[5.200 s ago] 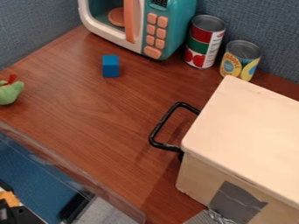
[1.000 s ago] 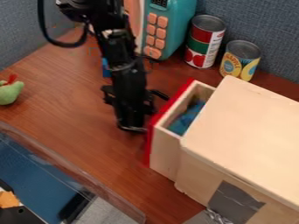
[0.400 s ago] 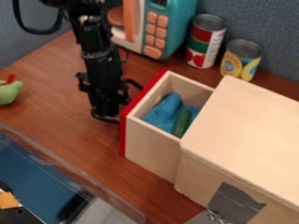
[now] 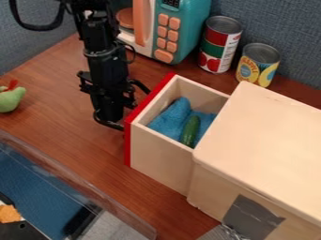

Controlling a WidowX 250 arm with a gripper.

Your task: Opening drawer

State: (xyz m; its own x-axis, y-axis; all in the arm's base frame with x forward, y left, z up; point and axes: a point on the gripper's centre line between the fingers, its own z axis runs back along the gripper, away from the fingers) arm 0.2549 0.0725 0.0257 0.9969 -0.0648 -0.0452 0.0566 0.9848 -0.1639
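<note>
Find at the bottom left a scrap of something orange [image 4: 9,213], with a clear plastic rim [image 4: 81,187] slanting down across the view just beyond. See to the right a large pale wooden box [image 4: 263,136], patched with grey tape [image 4: 254,216] on the near side, on a reddish-brown wooden surface [image 4: 81,154]. Note the pale wooden drawer with a red front [image 4: 160,161], pulled out of the box on the left side – plainly open, baring a crumpled blue cloth [image 4: 171,117] with a dark green toy cucumber [image 4: 190,131] lying against it.

Spot the black metal hand [image 4: 111,115] pointing down just outside the red front, at the looped black handle [image 4: 141,86], beneath a black arm [image 4: 103,42] reaching down from the upper left. Cannot tell the hand's opening, nor any grip on the handle.

Look left for a soft green toy with a red top [image 4: 11,98], well apart from the drawer. Behind the box, see a short yellow-labelled can [image 4: 257,64], then a taller red-and-green can [image 4: 219,44] just beside it, and a teal toy microwave with orange buttons [image 4: 194,28] – all before a blue-grey fabric partition [image 4: 282,18].
</note>
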